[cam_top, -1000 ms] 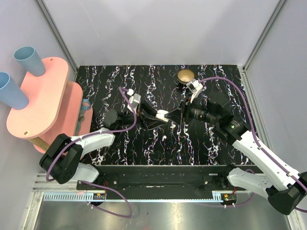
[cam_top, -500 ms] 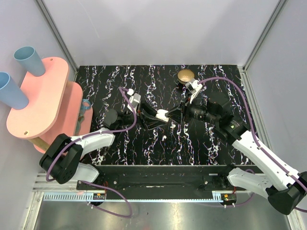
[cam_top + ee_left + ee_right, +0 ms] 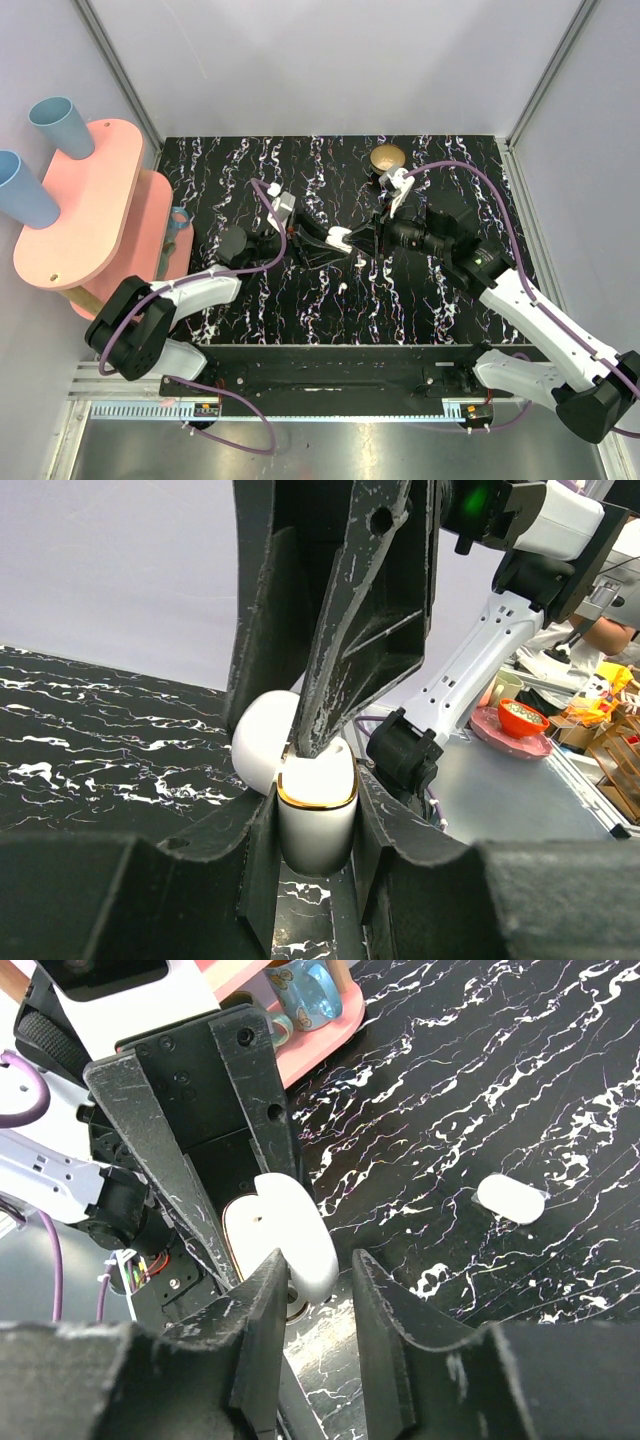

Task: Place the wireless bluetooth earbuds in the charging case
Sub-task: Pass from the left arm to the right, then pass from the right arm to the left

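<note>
The left fingers (image 3: 395,845) are closed on the lower half of the charging case (image 3: 318,815) and hold it on its side, above the middle of the bench (image 3: 480,1060), about equally far from its left and right edges. The lid (image 3: 258,750) is tipped open to one side and the gold rim of the mouth is free. The right fingers (image 3: 265,1320) stand narrow, with only a small gap. One of them reaches to the open mouth of the case, but I cannot tell if a bud is pinched at the tips. One earbud (image 3: 510,1198) lies alone on the bench, apart from both arms. I judge the case to be light, hard and very smooth, so it can turn or slip between the fingers if it is pushed from above. The flat sides of the lower half are the right place to hold it, not the lid, because the hinge looks delicate. The buds are tiny, glossy and rounded. They should be taken across the thickest part with a soft grip, or they may shoot out.
</note>
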You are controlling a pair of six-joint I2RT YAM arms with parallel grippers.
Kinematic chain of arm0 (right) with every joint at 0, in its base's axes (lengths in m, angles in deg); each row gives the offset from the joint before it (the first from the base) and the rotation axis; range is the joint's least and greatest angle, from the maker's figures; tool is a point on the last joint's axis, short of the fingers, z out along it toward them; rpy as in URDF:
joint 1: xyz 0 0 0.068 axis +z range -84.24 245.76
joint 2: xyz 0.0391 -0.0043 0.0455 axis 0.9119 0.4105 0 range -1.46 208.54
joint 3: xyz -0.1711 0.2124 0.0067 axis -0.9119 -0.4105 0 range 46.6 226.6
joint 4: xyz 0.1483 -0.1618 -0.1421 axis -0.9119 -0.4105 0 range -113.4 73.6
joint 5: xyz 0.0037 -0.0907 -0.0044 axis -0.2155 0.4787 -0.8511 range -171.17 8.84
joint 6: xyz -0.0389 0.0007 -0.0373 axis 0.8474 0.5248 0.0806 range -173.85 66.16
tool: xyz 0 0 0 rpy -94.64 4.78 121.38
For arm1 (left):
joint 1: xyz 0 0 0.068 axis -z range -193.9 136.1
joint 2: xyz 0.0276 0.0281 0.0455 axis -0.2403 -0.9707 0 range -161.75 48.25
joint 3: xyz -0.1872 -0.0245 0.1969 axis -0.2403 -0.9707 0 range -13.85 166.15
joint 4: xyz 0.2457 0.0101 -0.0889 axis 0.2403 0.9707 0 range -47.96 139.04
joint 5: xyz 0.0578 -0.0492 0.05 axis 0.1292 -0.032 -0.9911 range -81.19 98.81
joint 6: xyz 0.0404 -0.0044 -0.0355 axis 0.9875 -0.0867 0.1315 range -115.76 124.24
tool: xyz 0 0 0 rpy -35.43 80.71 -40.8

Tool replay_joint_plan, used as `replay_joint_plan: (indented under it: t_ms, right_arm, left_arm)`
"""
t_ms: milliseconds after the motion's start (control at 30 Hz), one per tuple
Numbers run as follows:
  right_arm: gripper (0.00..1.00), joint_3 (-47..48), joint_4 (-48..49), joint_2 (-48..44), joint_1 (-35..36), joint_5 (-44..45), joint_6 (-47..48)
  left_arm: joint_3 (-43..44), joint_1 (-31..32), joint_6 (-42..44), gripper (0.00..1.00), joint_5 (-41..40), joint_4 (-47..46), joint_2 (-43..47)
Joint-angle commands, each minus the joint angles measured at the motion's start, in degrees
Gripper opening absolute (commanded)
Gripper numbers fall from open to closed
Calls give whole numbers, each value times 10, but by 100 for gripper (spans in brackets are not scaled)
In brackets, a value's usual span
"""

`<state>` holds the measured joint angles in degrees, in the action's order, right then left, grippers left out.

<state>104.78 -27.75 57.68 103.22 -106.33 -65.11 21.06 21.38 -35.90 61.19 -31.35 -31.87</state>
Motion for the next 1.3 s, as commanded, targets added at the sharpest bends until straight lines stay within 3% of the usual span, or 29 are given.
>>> replay_joint_plan:
  t_ms: [0, 167, 267, 367, 500, 633, 767, 1267]
  right_arm:
    - [32, 2, 37, -2, 6, -10, 23]
    - [20, -2, 47, -5, 7, -23, 39]
    - [8, -1, 44, -8, 10, -25, 49]
    - [3, 0, 41, -10, 11, -24, 56]
    - [1, 0, 39, -14, 14, -20, 63]
    - [0, 0, 35, -17, 19, -4, 68]
    - [0, -2, 34, -24, 25, 20, 77]
    - [0, -10, 32, -43, 28, 85, 55]
  left_arm:
    - [26, -1, -6, 0, 10, -220, -5]
    - [31, -1, -15, 0, 10, -220, -13]
    - [37, -1, -23, 0, 7, -220, -19]
    - [42, -1, -30, 5, 7, -220, -25]
    - [47, -1, -39, 31, 4, -221, -31]
    - [45, -1, -38, 41, -6, -221, -31]
    - [45, -1, -39, 46, -11, -220, -31]
    - [30, -1, -21, 46, -31, -220, -21]
